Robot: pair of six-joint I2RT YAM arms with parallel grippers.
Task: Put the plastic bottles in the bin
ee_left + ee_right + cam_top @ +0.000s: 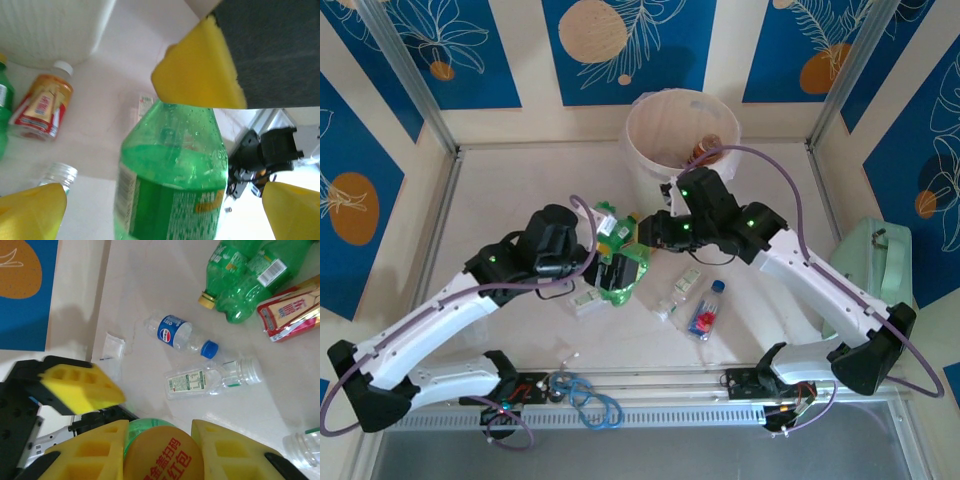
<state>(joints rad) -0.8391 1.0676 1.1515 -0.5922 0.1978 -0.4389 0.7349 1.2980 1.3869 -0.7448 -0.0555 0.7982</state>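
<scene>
Now: one bin (642,160), one green bottle (170,165) clamped in right pincer (157,432).

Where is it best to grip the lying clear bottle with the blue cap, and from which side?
I would grip its labelled middle from above, jaws across its length: the blue-capped bottle lies flat on the table, close beside another clear bottle.
</scene>
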